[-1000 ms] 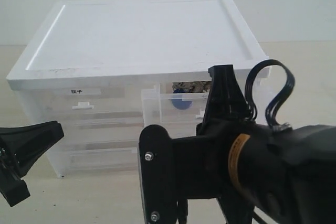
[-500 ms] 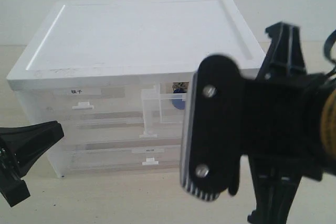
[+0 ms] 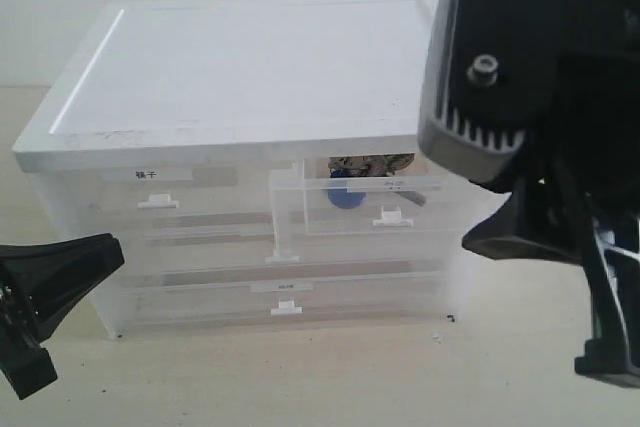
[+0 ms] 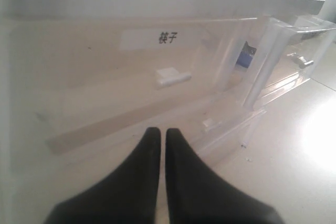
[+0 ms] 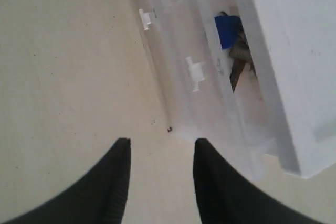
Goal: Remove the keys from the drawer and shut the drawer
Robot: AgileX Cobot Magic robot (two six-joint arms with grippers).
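Note:
The drawer (image 3: 365, 209), the right one of the narrow pair, stands pulled out of the white cabinet (image 3: 260, 57). In it lie the keys (image 3: 368, 164) with their blue fob (image 3: 346, 198); the right wrist view shows the drawer (image 5: 202, 51) and the keys (image 5: 240, 55) with the fob (image 5: 228, 29). My right gripper (image 5: 160, 148) is open and empty above the table, apart from the drawer; its arm (image 3: 540, 67) fills the right of the exterior view. My left gripper (image 4: 159, 131) is shut and empty, low in front of the cabinet's left side (image 3: 108, 251).
The left narrow drawer (image 3: 150, 197) bears a white label with black characters (image 4: 167, 38) and is closed. Two full-width drawers (image 3: 285, 287) below are closed too. Their small white tab handles (image 5: 195, 73) stick out. Beige table (image 5: 68, 77) spreads in front.
My right arm has risen and swung to the right, uncovering the open drawer and the keys. The left gripper has stayed where it was.

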